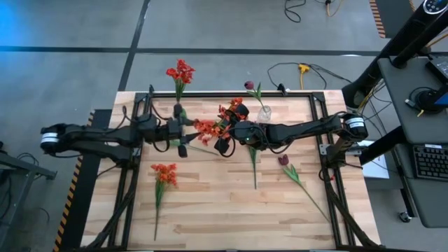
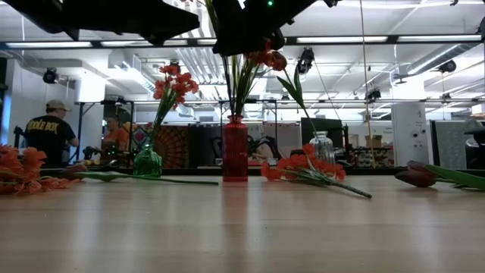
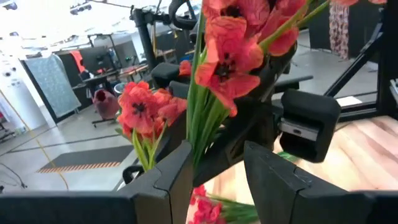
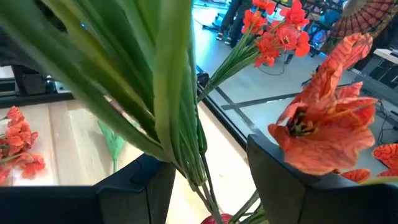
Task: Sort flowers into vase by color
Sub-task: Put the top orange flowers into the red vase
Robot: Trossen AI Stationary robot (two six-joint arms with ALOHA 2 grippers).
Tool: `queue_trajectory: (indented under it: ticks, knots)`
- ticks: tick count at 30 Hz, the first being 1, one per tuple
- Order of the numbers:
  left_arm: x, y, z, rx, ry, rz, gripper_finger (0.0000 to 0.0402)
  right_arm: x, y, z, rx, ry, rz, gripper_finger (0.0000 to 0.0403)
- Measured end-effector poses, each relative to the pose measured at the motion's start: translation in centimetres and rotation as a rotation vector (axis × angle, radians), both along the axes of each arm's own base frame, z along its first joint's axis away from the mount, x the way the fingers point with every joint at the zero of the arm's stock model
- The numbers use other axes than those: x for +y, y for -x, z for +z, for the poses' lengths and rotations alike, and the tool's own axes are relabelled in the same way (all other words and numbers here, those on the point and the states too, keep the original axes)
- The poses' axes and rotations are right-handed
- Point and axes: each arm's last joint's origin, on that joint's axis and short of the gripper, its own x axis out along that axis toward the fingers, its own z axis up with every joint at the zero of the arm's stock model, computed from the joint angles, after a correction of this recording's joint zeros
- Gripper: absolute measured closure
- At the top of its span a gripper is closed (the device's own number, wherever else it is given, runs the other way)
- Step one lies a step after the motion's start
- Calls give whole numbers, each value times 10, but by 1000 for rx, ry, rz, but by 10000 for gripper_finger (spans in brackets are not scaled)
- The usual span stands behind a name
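A red vase (image 2: 235,148) at mid table holds a bunch of orange-red flowers (image 2: 267,58). My right gripper (image 4: 211,158) is open high around their green stalks (image 4: 186,149), which pass down between its fingers into the vase. My left gripper (image 3: 217,158) is open and level, just left of the bunch (image 3: 227,59), with nothing between its fingers. Red flowers (image 1: 180,72) stand in a green vase (image 2: 148,161). A maroon flower (image 1: 249,85) stands in a clear vase (image 2: 322,148). Other flowers lie flat on the table: orange (image 1: 165,173), orange (image 2: 307,168), maroon (image 1: 283,160).
The green stalk (image 1: 253,166) of an orange flower lies near the maroon flower. The black frame rails (image 1: 318,112) run around the table's edges. Beyond the far edge, people (image 2: 49,136) stand among desks in the room.
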Motion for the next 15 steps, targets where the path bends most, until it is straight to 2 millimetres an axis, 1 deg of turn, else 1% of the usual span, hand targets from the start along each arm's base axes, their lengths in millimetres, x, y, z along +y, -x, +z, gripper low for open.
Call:
queue_trajectory:
  ticks: [3,10,15]
  knots:
    - [1,-5,-2,-6,5,0,256,0,0,0,3,4,2,215]
    - [4,-19,0,-21,20,7,191,0,0,0,8,11,4,215]
    - [5,-30,2,-28,-9,9,171,0,0,0,8,12,5,215]
